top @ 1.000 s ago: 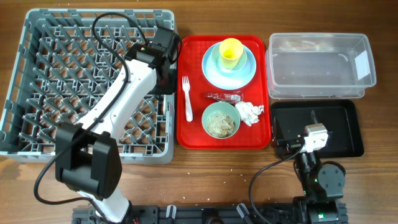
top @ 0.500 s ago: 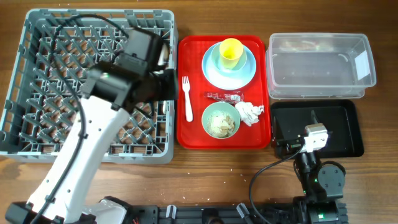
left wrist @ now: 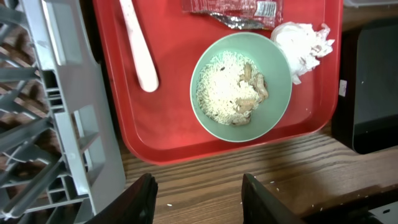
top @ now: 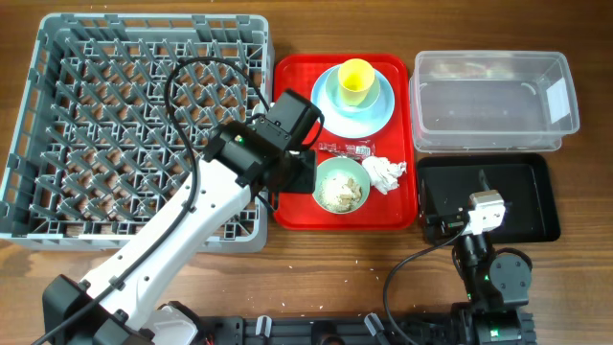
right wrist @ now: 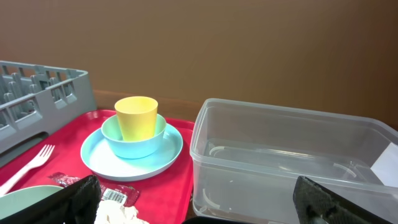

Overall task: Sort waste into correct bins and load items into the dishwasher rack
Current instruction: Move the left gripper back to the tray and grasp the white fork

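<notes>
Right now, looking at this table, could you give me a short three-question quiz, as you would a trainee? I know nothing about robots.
1. True or false: the yellow cup stands in the pale blue bowl, which sits on the blue plate.
2. What is in the green bowl? A. soup B. rice-like scraps C. nothing at all
3. In one word: what is between the fingers of the left pincer?

Key: 1 true; 2 B; 3 nothing. The pincer is open and empty, above the red tray just left of the green bowl.
</notes>
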`<act>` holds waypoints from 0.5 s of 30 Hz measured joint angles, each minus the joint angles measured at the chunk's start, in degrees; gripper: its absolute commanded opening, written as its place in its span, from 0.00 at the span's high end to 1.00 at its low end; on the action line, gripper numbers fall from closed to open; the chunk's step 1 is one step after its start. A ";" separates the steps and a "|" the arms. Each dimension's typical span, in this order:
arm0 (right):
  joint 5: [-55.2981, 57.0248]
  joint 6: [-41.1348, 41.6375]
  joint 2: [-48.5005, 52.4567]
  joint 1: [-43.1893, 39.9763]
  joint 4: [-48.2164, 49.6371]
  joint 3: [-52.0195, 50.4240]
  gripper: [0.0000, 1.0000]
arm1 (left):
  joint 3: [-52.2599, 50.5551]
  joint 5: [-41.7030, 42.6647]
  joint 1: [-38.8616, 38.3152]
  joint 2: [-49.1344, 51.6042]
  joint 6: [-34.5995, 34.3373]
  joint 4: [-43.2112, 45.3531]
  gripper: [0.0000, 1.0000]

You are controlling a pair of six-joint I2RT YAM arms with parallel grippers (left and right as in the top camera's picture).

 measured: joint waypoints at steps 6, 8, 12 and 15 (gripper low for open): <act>0.00 0.00 0.00 0.00 0.00 0.00 0.00 | -0.24 -0.90 -0.37 0.00 -0.85 0.20 0.53; 0.00 0.00 0.00 0.00 0.00 0.00 0.00 | -0.24 -1.33 -1.18 0.00 -1.53 0.20 0.53; 0.00 0.00 0.00 0.00 0.00 0.00 0.00 | -0.24 -5.31 -4.68 0.00 -4.66 0.92 0.56; 0.00 0.00 0.00 0.00 0.00 0.00 0.00 | -0.24 -7.76 -7.08 0.00 -7.15 1.29 0.55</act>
